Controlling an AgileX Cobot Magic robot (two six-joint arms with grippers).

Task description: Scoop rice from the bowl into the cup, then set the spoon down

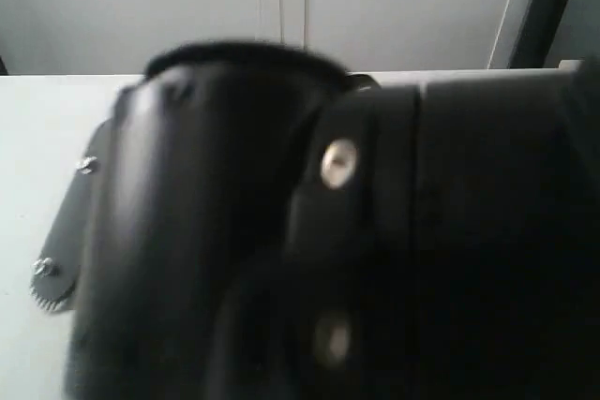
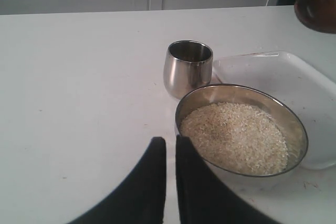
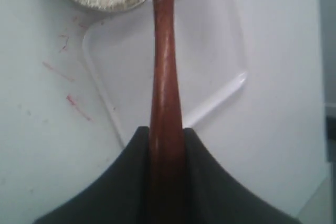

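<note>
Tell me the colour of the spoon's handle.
Glossy dark reddish-brown; the spoon shows best in the right wrist view.

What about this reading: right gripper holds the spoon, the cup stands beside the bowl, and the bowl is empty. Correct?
Not quite. The bowl is not empty: it holds rice, as the left wrist view shows. The right gripper does hold the spoon, and the cup is beside the bowl.

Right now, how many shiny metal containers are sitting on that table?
2. The small cup stands close beside the wide bowl, which holds rice. An arm blocks most of the exterior view, so more could be hidden.
</note>
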